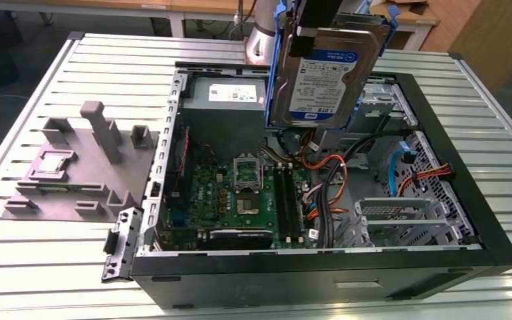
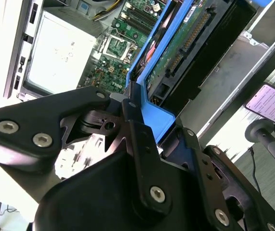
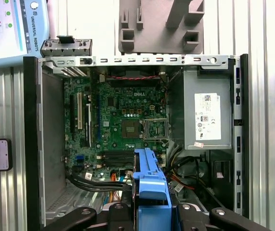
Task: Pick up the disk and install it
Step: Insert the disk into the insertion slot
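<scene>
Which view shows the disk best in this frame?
The exterior view: the disk hangs above the open computer case, label showing. The second wrist view shows its circuit-board side; the first wrist view, the end of its blue carrier.

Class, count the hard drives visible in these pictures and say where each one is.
1. The disk hangs above the open computer case, clamped by the end effector. Others may be hidden inside.

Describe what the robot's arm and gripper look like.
The gripper is matt black in both wrist views, built of angular linkage plates joined by silver socket-head bolts. In the exterior view, the arm is a smooth, silver-grey cylinder.
</scene>
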`<action>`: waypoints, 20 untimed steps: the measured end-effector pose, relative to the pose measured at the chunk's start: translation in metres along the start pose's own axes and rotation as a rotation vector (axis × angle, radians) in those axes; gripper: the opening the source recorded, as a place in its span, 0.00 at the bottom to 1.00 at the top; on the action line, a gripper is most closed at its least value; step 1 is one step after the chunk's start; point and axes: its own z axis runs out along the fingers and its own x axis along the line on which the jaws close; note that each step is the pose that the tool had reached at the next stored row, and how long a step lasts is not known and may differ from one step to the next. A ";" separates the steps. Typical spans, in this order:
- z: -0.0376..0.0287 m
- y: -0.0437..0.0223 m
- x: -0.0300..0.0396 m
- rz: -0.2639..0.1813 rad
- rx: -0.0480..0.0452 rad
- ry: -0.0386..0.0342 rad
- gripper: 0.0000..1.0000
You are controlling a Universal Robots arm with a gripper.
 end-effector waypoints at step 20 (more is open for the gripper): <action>0.0010 -0.0122 0.0163 0.000 0.0000 0.0000 0.36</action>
